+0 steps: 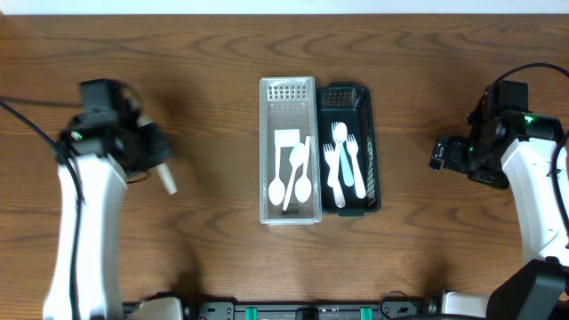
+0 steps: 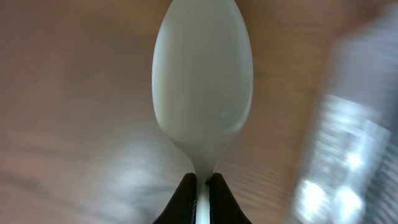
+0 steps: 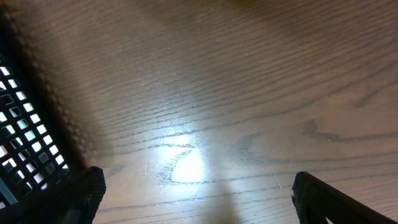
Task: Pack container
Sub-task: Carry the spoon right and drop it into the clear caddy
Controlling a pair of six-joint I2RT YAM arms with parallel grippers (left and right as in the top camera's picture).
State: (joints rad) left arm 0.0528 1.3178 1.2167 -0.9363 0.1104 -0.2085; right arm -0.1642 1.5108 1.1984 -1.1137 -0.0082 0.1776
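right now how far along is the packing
Done: spoons lie in the white tray, forks in the dark tray. In hand: the left gripper is shut on one more spoon, out to the trays' left. The right gripper is open and empty. Left: that spoon is not yet in a tray.

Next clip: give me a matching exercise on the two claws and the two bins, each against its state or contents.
1. left claw
2. right claw
3. white bin
4. dark bin

a. forks inside
b. shut on a spoon
c. open, holding nothing
d. spoons inside

Pairs: 1-b, 2-c, 3-d, 4-a
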